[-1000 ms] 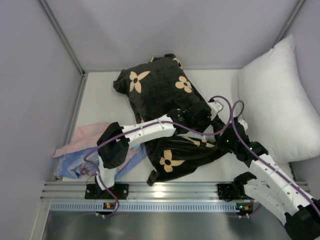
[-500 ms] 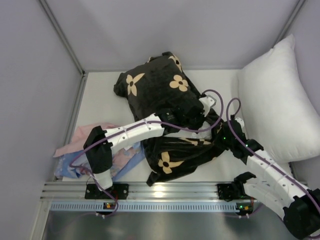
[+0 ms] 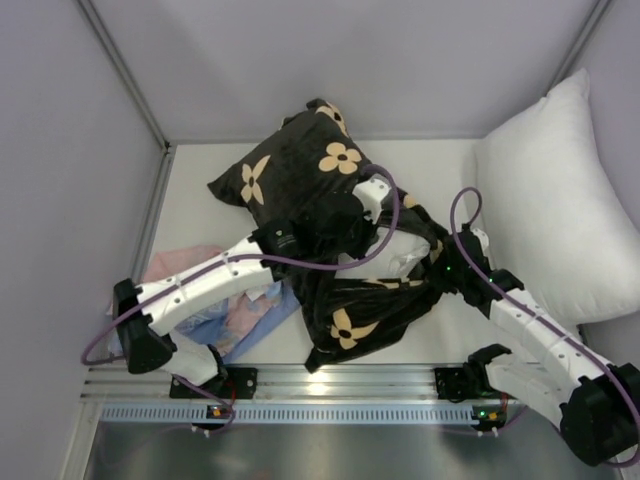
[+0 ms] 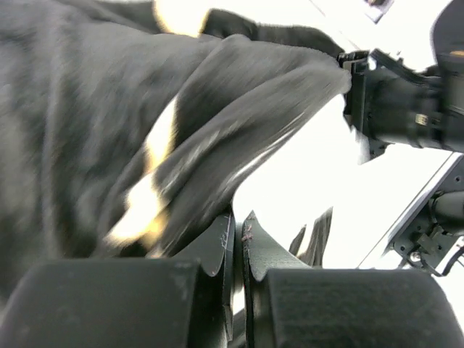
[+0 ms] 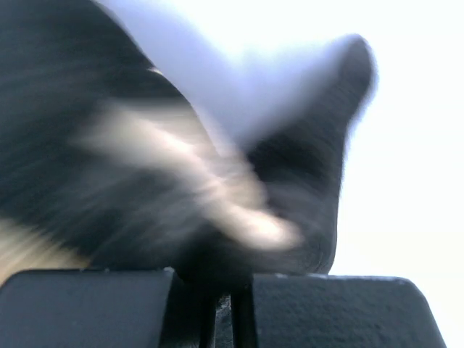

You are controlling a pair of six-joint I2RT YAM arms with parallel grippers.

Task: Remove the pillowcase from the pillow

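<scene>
Pinches a fold of the black plush pillowcase printed with tan flowers (image 3: 320, 175) in the left tool (image 4: 238, 221), shut tight on the cloth. Clamps the near-right end of the same cover in the right tool (image 5: 223, 293), likewise closed on fabric. Reaches much higher with the left arm (image 3: 220, 280) than a second ago, hauling the cloth upward and a touch leftward. Holds the right grip low and almost where it was. Stretches the cover between the two grips: by the look of it a peel under way, not yet done. Keeps the large white stuffed pillow inside the cover at mid-worktop, part of it showing between the grips. Leaves open white worktop (image 3: 200, 190) at back left for more pull. Crowds the right with a second white pillow (image 3: 550, 190), the near left with pink and light-blue cloths (image 3: 225, 315), so little slack sideways.
</scene>
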